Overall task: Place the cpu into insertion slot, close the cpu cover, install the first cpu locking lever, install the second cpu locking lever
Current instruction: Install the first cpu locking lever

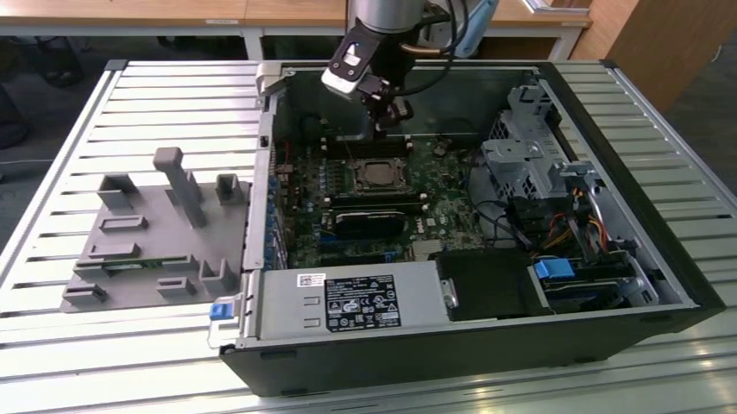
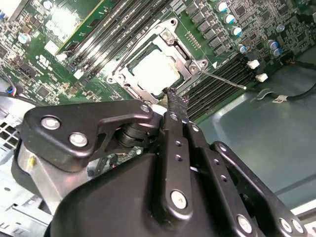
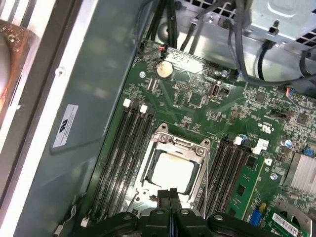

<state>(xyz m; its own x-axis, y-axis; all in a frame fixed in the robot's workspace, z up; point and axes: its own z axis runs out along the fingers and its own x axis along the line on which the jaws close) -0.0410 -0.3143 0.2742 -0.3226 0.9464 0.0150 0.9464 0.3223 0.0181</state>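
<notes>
The cpu (image 3: 172,173) lies flat in the insertion slot (image 1: 374,175), its pale silver top showing in both wrist views (image 2: 154,69). The cpu cover (image 3: 176,144) is a silver frame lying down around the chip. One thin silver locking lever (image 2: 223,79) sticks out from the socket's corner over the memory slots, and it looks unlatched. My gripper (image 1: 389,129) hangs just above the back edge of the socket. Its black fingers are pressed together with nothing between them (image 3: 170,196), the textured tips (image 2: 177,101) close to the socket rim.
Long black memory slots (image 3: 126,158) flank the socket on both sides. The open computer case holds a power supply box (image 1: 345,302), a drive cage (image 1: 530,164) and cable bundles (image 1: 570,228). A grey fixture (image 1: 150,233) sits on the slatted table at the exterior view's left.
</notes>
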